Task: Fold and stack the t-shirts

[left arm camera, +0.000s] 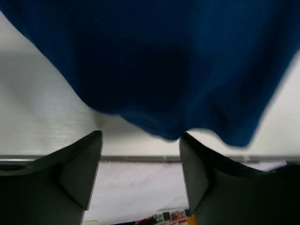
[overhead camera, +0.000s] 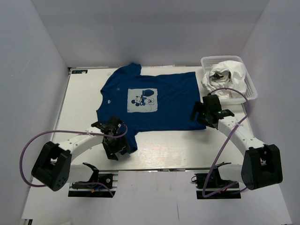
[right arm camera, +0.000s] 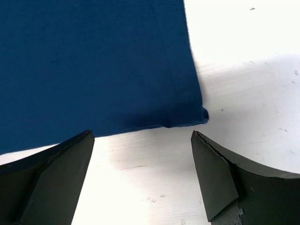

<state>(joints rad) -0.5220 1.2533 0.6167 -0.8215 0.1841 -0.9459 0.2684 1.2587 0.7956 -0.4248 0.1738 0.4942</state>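
The navy blue t-shirt [overhead camera: 164,98] lies spread flat on the table, its pale mouse print [overhead camera: 143,100] facing up. My left gripper [overhead camera: 117,149] is open over its near-left sleeve. In the left wrist view the blue cloth [left arm camera: 168,65] hangs just past the open left gripper [left arm camera: 140,140], its edge at the right fingertip [left arm camera: 187,145]. My right gripper [overhead camera: 198,115] is open at the shirt's near-right hem corner. In the right wrist view that corner [right arm camera: 187,108] lies flat just beyond the open right gripper [right arm camera: 141,138]. The white t-shirt [overhead camera: 227,75] sits bunched in the basket.
The white lattice basket [overhead camera: 252,89] stands at the far right of the table. The table's near edge [left arm camera: 140,158] runs right under my left gripper. White walls close in the left, back and right sides.
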